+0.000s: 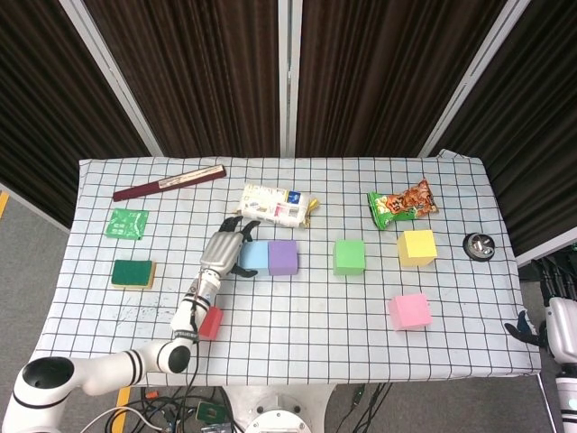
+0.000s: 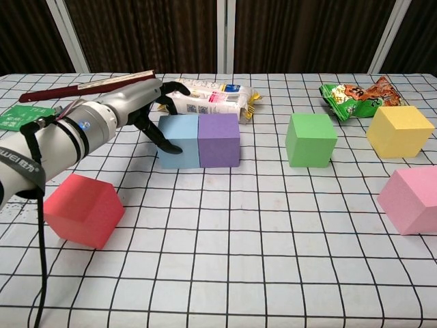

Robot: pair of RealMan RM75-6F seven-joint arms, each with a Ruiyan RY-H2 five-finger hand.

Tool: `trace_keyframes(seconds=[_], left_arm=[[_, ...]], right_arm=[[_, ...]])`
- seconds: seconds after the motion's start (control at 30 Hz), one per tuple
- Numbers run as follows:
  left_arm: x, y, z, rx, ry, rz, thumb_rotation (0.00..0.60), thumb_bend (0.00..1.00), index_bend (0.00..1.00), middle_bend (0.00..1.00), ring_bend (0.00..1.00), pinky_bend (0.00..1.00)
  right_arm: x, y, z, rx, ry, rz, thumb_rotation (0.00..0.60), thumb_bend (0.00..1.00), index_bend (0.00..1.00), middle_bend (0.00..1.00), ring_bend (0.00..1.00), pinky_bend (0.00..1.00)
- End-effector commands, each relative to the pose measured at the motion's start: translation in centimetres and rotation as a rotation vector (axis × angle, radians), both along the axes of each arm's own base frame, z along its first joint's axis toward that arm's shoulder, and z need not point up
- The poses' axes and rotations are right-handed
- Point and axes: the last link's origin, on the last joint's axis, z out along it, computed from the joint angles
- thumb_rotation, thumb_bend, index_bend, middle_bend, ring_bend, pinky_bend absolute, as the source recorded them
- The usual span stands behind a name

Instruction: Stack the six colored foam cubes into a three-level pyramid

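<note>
A robot test lab: a table (image 1: 451,343) under a checked cloth, dark curtains (image 1: 379,72) behind, loose cables (image 1: 171,401) below, scattered foam cubes (image 2: 311,140) and snack packets (image 1: 401,204).

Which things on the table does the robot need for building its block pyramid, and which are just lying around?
For the pyramid: blue cube, purple cube, green cube, yellow cube, pink cube, red cube.

Just lying around: white packet, snack bag, sponge, green sachet, dark red stick, small round black thing.

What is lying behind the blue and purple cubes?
Behind the blue cube and purple cube lies a white packet with printed labels. The left hand is near the packet's left end, but that part can be seen.
</note>
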Motion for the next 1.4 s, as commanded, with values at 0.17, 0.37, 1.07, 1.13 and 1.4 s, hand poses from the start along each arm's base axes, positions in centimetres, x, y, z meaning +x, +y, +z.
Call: trace_keyframes(seconds=[0.17, 0.37, 1.07, 1.13, 1.4], left_arm=[[-0.02, 0.18, 0.1, 0.008, 0.004, 0.004, 0.6, 0.09, 0.13, 0.44, 0.05, 0.04], [0.13, 0.25, 0.22, 0.005, 0.005, -0.001, 0.6, 0.09, 0.13, 0.43, 0.05, 0.04], [0.0, -0.26, -0.51, -0.028, 0.015, -0.001, 0.6, 0.08, 0.11, 0.35, 0.05, 0.03], [0.03, -0.27, -0.53, -0.028, 0.016, -0.005, 0.6, 0.07, 0.1, 0.3, 0.05, 0.03], [-0.05, -0.36, -0.54, -0.029, 0.002, -0.005, 0.6, 0.06, 0.08, 0.2, 0.05, 0.03]], right_arm=[[-0.15, -0.02, -0.05, 0.003, 0.0, -0.007, 0.6, 0.0, 0.0, 0.0, 0.0, 0.0], [-0.44, 0.01, -0.09, 0.005, -0.002, -0.017, 0.6, 0.0, 0.0, 0.0, 0.0, 0.0], [-0.65, 0.03, -0.15, 0.008, -0.008, -0.021, 0.6, 0.0, 0.0, 0.0, 0.0, 0.0], [-0.67, 0.03, -0.16, 0.008, -0.008, -0.022, 0.6, 0.0, 0.0, 0.0, 0.0, 0.0], [-0.76, 0.06, -0.16, 0.008, -0.007, -0.024, 0.6, 0.0, 0.0, 0.0, 0.0, 0.0]])
